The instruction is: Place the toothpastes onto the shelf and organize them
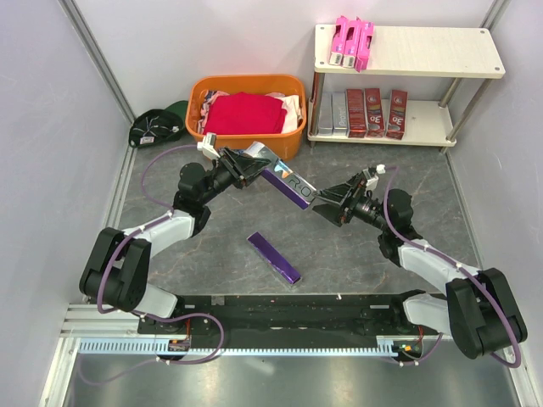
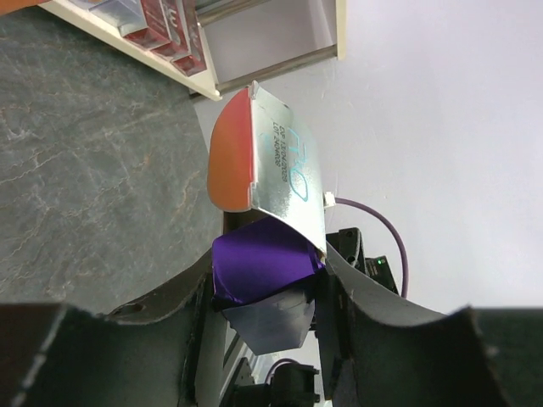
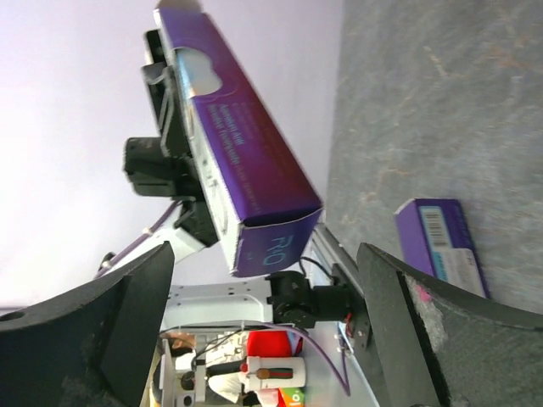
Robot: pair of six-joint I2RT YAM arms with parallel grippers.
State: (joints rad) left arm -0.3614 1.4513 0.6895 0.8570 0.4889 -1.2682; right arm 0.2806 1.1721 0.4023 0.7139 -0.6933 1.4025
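Observation:
My left gripper [image 1: 257,164] is shut on one end of a dark purple and silver toothpaste box [image 1: 288,184] and holds it above the table, pointing right. In the left wrist view the jaws [image 2: 270,264] clamp that box [image 2: 265,270]. My right gripper [image 1: 323,203] is open at the box's free end. In the right wrist view that end [image 3: 273,244] hangs just ahead of my spread fingers [image 3: 437,322]. A second purple box [image 1: 273,258] lies flat on the table [image 3: 441,248]. The shelf [image 1: 424,52] holds pink boxes [image 1: 352,42] on top, with dark red [image 1: 375,113] and silver boxes [image 1: 332,111] below.
An orange basket [image 1: 293,140] with a red cloth [image 1: 244,113] stands left of the shelf. A dark green cap [image 1: 157,125] lies at the back left. Grey walls close in both sides. The shelf's lower board also shows in the left wrist view [image 2: 127,38].

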